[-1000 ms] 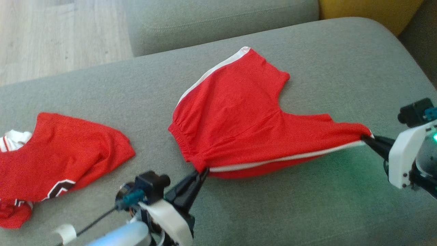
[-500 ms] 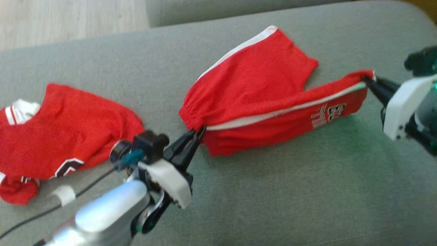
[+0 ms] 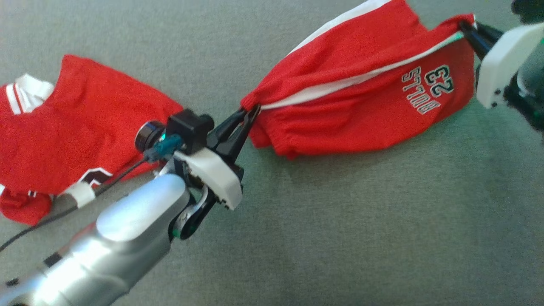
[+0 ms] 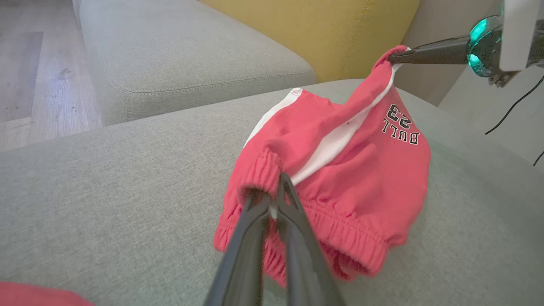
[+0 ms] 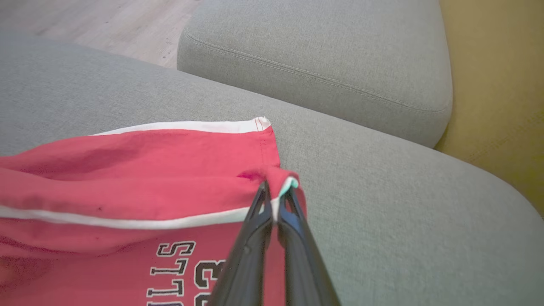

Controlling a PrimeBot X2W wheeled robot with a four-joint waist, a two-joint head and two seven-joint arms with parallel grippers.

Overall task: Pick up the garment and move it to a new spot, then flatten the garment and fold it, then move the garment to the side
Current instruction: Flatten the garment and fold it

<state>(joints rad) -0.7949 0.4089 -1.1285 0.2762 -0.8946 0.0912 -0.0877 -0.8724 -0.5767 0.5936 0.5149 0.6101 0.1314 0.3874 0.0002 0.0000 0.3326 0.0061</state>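
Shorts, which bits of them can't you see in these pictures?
- Shorts: head view, the top edge cuts off the far leg.
- Their lettering: right wrist view, the bottom edge and the right claw cover part.
- Red jersey: head view, the left edge cuts it; the left arm covers part of its print.

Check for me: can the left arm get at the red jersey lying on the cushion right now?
Probably not yet. The jersey lies close by with nothing in between, but the left end effector is shut on the waistband of the shorts, which the right end effector grips too; it would have to let go first.
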